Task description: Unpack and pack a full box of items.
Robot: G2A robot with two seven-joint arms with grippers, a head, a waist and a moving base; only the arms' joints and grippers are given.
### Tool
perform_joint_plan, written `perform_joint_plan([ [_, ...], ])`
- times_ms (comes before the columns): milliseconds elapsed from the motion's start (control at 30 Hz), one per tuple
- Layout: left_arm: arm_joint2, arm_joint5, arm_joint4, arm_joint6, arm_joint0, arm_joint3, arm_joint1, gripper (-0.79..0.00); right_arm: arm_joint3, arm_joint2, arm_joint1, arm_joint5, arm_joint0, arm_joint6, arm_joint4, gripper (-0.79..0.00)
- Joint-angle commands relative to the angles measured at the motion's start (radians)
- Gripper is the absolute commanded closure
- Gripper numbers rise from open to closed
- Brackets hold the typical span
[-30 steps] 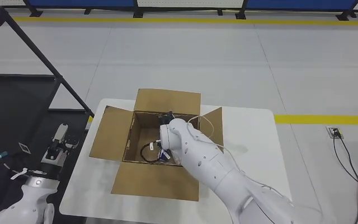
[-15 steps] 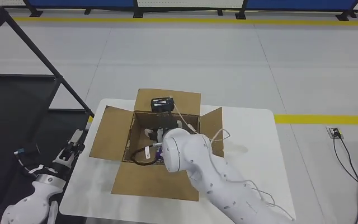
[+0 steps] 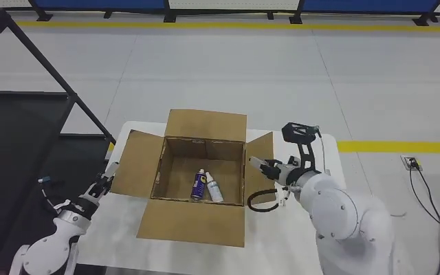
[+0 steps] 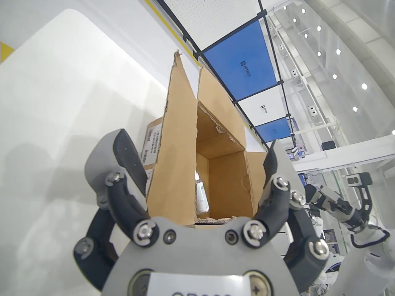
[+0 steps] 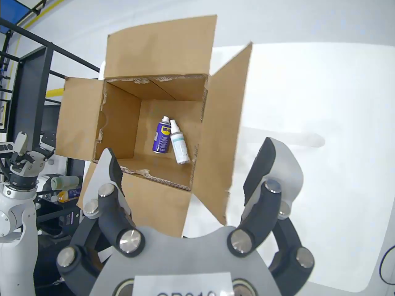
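Observation:
An open cardboard box [image 3: 204, 128] stands mid-table with all flaps spread. On its floor lie a blue spray can [image 3: 198, 184] [image 5: 162, 135] and a white bottle [image 3: 213, 189] [image 5: 179, 146], side by side; the white bottle [image 4: 202, 195] shows through the box opening. My right gripper [image 3: 258, 163] [image 5: 191, 167] is open at the outer edge of the box's right flap [image 5: 226, 130], which lies below its fingers. My left gripper [image 3: 106, 180] [image 4: 200, 158] is open beside the left flap [image 4: 176, 143], whose edge lies between its fingers.
The white table [image 3: 302, 234] has bare room to the right of the box. A black metal rack [image 3: 41, 62] stands off the table's left side, with items on a low shelf [image 5: 64, 183]. A yellow floor line [image 3: 388, 146] runs past the table's right.
My right arm has pulled back out of the box to the right flap, uncovering the can and bottle. My left gripper has moved down toward the left flap.

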Motion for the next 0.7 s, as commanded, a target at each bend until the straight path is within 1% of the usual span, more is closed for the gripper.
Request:
perform_joint_plan([
  [0,0.002,-0.008,-0.009,-0.008,0.003,-0.012,0.000,-0.785,0.053,0.066,0.005,-0.055,-0.006,0.002,0.089,-0.785],
  [133,0.006,-0.016,-0.024,-0.038,0.011,-0.045,0.002,-0.785,0.169,0.142,0.014,-0.146,-0.003,-0.017,0.242,-0.785],
  [200,0.014,-0.020,-0.021,-0.049,0.016,-0.064,0.002,-0.785,0.217,0.167,0.018,-0.202,0.001,-0.022,0.323,-0.785],
  [300,0.023,-0.027,-0.023,-0.058,0.024,-0.098,0.003,-0.785,0.268,0.184,0.025,-0.269,0.011,-0.028,0.404,-0.785],
  [500,0.028,-0.039,-0.037,-0.051,0.043,-0.157,0.002,-0.785,0.282,0.171,0.037,-0.342,0.023,-0.035,0.494,-0.785],
  [667,0.034,-0.040,-0.060,-0.062,0.053,-0.184,0.003,-0.785,0.260,0.140,0.046,-0.370,0.035,-0.030,0.541,-0.785],
])
